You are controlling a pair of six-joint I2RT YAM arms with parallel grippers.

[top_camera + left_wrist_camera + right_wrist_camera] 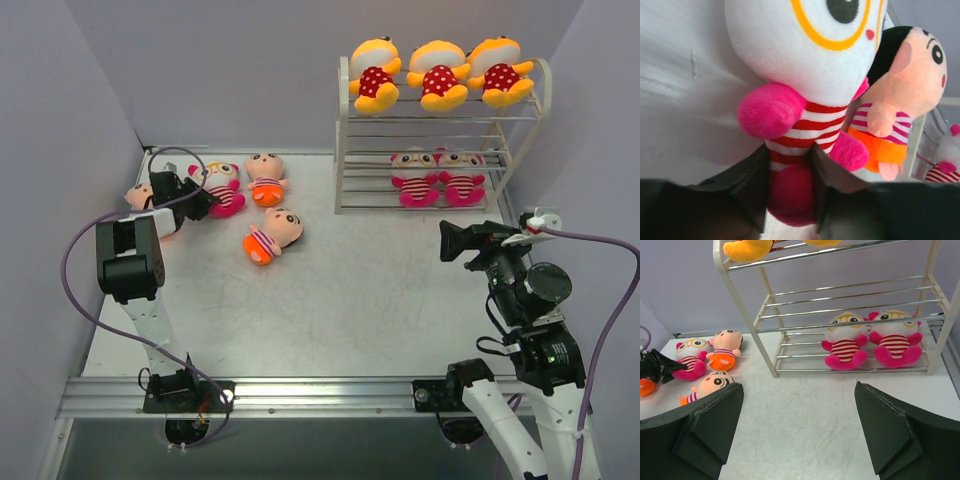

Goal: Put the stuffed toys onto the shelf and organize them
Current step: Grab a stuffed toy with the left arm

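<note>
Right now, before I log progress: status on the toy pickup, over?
Left claw clamped on pink-striped doll. Right claw open, facing shelf. Peach-faced doll crowding right beside it.

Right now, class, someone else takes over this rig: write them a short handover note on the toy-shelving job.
Left gripper: clasps the third glasses doll at its waist, on the table, not yet lifted.
Right gripper: open, empty, facing the shelf.
Done: three yellow dolls on the top tier; two glasses dolls on the bottom tier.
Left: shelve the held doll, then three peach dolls lying on the table's left side.
</note>
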